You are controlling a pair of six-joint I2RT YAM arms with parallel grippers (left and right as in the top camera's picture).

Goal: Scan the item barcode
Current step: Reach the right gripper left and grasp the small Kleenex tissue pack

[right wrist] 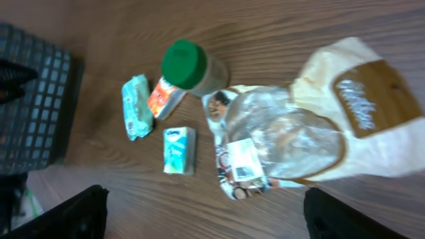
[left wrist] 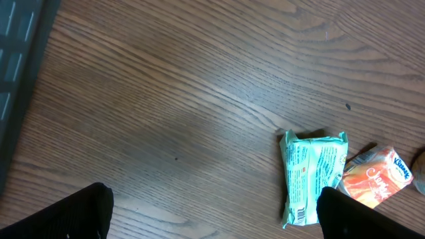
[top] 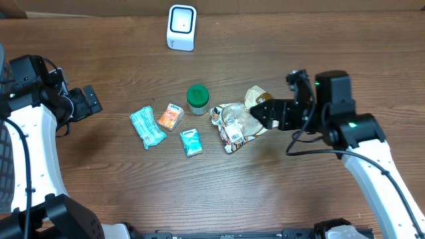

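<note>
Hovering at the right edge of the clear snack bag (right wrist: 279, 143), the right gripper (top: 263, 114) is holding its jaws wide apart, with nothing clamped between them. Whether it is touching the bag I cannot tell. In the right wrist view its dark fingers (right wrist: 70, 212) are showing at the two lower corners, with the bag lying on the wood beyond them. A white printed label (right wrist: 243, 161) is facing up at the bag's near end. The beige end of the same bag (top: 254, 97) is lying on its far right side. A green-lidded jar (top: 198, 99) is standing just left of the bag. Further left, an orange tissue pack (top: 170, 117), a teal tissue pack (top: 191, 142) and a teal wrapped packet (top: 147, 127) are lying loosely grouped. The white scanner (top: 181, 27) is standing at the far edge of the table (top: 133, 192), well apart from the bag. The left gripper (top: 88, 101) is hanging at the far left, jaws gaping wide and empty.
</note>
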